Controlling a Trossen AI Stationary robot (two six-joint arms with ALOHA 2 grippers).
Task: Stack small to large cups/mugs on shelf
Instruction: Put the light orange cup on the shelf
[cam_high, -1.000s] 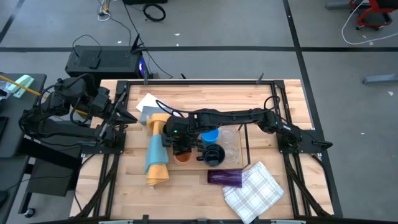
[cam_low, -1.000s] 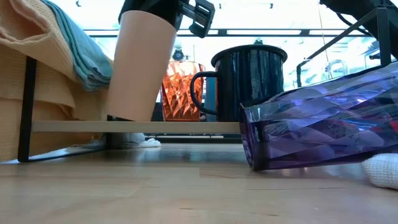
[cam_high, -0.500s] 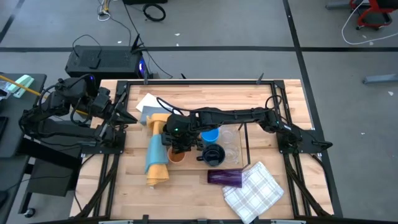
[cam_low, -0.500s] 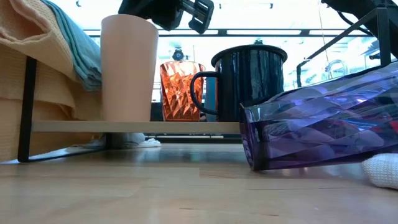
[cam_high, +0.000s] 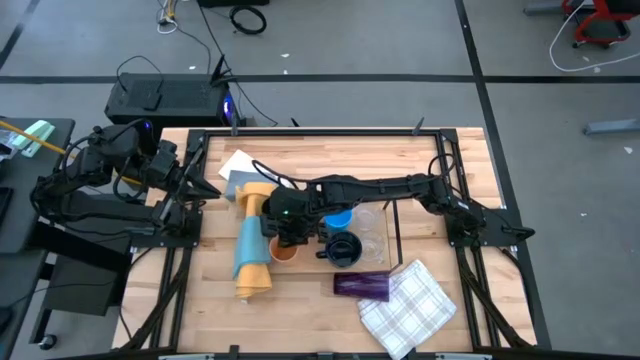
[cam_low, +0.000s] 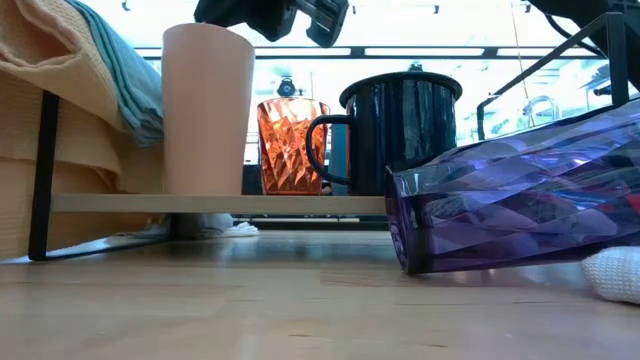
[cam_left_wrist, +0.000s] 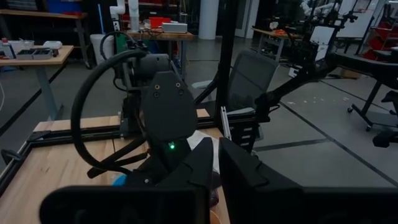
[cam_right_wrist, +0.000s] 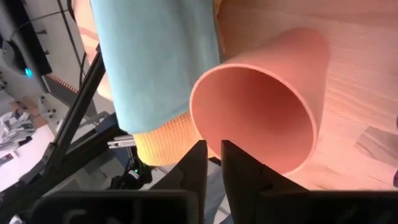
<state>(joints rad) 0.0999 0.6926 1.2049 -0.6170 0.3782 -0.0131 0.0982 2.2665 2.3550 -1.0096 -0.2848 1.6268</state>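
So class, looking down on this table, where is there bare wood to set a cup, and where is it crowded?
Free: the far strip of table behind the shelf, and the near left corner beside the rolled cloth. Crowded: the middle, where the right gripper hangs over the peach cup, next to the mug, purple tumbler and checked towel.

Five cups (cam_high: 284, 250), perhaps more clear ones, and two cloths (cam_high: 408, 307).

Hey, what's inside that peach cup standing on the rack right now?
Nothing that shows. The right wrist view looks down into the peach cup: bare smooth walls all the way round. The deepest part of its bottom is hidden behind the near rim, so I cannot vouch for that spot.
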